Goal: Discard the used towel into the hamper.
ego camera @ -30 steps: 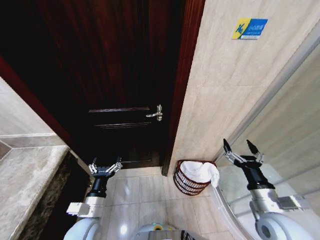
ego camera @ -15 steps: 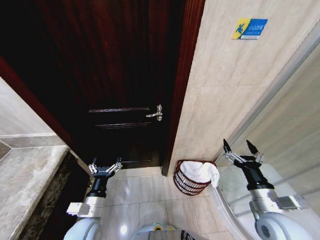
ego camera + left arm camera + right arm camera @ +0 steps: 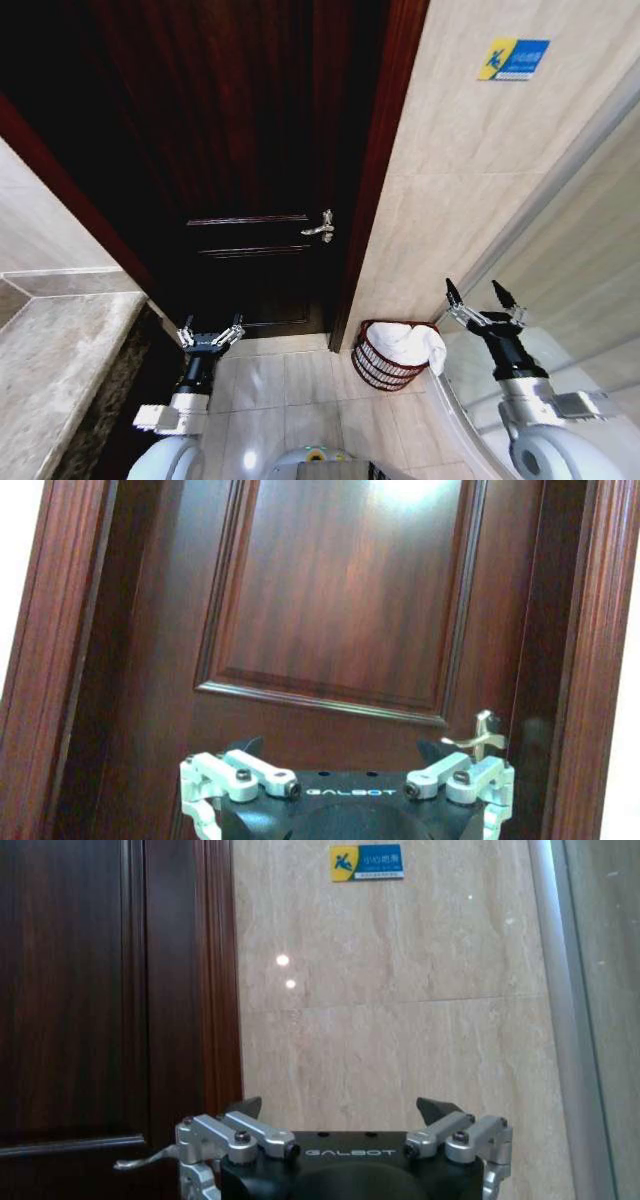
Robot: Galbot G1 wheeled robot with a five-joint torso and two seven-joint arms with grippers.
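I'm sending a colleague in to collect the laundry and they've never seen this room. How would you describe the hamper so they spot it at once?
Find the dark wooden door with the silver handle; just past its frame, the beige tiled wall begins. The hamper stands on the floor at the foot of that wall. It is a small round reddish-brown open-weave basket, with a white towel draped over its rim.

My hamper (image 3: 380, 365), a round dark reddish-brown wire basket, stands upright on the floor tiles; the white towel (image 3: 410, 345) lies inside, draped over its rim.
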